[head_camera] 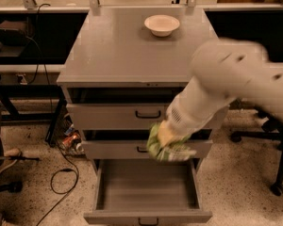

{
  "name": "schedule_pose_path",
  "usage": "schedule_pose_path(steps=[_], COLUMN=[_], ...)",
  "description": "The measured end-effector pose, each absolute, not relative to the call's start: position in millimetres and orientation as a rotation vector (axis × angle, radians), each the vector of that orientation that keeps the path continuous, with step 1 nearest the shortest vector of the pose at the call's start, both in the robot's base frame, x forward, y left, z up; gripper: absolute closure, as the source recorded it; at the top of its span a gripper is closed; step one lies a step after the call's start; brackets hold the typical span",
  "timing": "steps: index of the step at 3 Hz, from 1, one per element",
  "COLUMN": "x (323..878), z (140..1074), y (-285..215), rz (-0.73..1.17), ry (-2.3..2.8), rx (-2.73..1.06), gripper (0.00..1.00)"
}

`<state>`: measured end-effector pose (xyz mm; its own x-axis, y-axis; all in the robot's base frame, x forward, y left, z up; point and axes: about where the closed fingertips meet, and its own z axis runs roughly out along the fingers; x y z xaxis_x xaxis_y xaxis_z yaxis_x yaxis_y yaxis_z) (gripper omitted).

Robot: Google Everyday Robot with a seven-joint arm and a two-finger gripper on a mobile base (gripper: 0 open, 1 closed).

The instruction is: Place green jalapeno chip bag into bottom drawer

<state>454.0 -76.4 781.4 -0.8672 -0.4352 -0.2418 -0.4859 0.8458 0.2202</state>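
Observation:
The green jalapeno chip bag [166, 149] is held in my gripper [164, 138] at the end of the white arm. It hangs in front of the middle drawer [113, 149], just above the back right part of the open bottom drawer [141, 188]. The bottom drawer is pulled out and its grey tray shows nothing inside. The gripper's fingers are mostly hidden by the bag and the wrist.
A white bowl [162, 24] sits at the back of the grey cabinet top [113, 51]. The top drawer [108, 116] is slightly open. Cables [61, 173] and small clutter lie on the floor at left. A chair base [273, 173] stands at right.

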Motion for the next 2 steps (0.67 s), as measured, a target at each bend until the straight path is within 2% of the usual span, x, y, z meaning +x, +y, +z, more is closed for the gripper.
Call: schedule_pose_path(steps=[2], x=[405.5], z=[629.5], y=[37.2], rz=[0.737], ry=[2.951], rx=[-0.963], gripper=[1.00])
